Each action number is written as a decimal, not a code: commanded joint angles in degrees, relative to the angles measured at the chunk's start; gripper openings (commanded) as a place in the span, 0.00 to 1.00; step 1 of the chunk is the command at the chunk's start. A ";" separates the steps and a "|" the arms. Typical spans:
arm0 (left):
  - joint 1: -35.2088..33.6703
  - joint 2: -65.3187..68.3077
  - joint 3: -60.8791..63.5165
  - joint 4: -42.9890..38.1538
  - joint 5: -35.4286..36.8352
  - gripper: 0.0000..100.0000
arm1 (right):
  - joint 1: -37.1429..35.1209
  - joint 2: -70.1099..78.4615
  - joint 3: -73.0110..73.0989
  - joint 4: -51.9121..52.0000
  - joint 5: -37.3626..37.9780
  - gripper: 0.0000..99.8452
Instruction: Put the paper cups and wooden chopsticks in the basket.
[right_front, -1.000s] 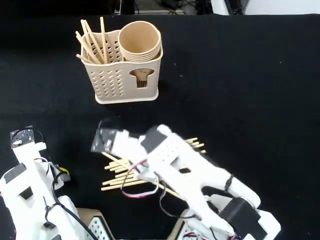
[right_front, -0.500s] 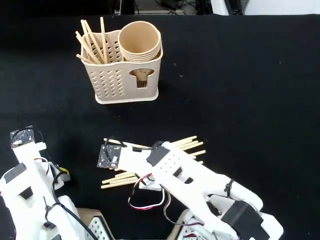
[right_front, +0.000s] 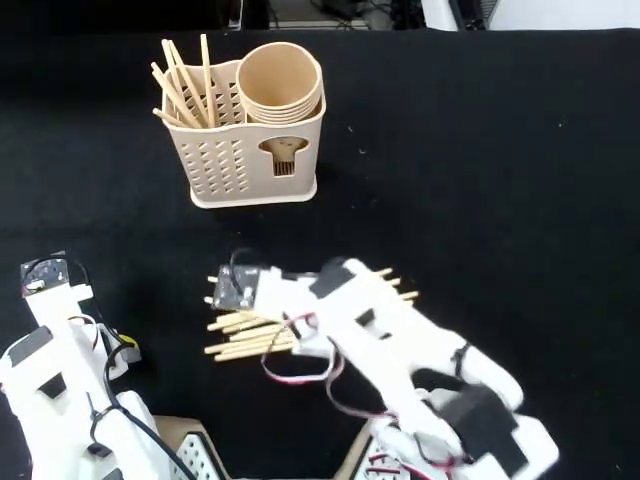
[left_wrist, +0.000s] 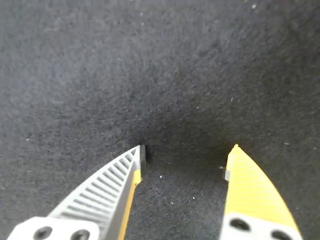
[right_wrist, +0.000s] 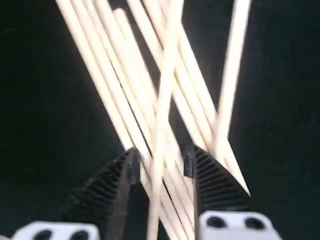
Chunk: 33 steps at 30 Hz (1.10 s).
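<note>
A beige perforated basket (right_front: 250, 160) stands at the back left of the black table, with stacked paper cups (right_front: 280, 80) in one compartment and several wooden chopsticks (right_front: 185, 85) upright in the other. Loose chopsticks (right_front: 245, 340) lie fanned on the table under the right arm (right_front: 350, 310). In the right wrist view my right gripper (right_wrist: 161, 157) is closing around several crossed chopsticks (right_wrist: 145, 100). At the table's front left, my left gripper (left_wrist: 187, 150) hangs open over bare black cloth with nothing between its fingers.
The left arm (right_front: 60, 340) stands at the front left corner. The table's right half and the strip between basket and loose chopsticks are bare black cloth (right_front: 500, 180). A perforated beige object (right_front: 195, 450) shows at the front edge.
The right arm swung down toward the front, then back and to the right over the chopstick pile. The loose chopsticks shifted slightly. The left arm has not moved.
</note>
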 joint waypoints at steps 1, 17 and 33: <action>1.19 -0.09 0.22 -0.97 0.62 0.28 | 2.11 4.88 -3.30 1.41 0.97 0.16; 1.19 -0.09 0.22 -0.97 0.62 0.28 | -0.44 6.11 -9.10 6.15 0.70 0.01; 1.19 -0.09 0.22 -0.97 0.62 0.28 | -0.35 -6.73 -21.49 20.40 0.62 0.01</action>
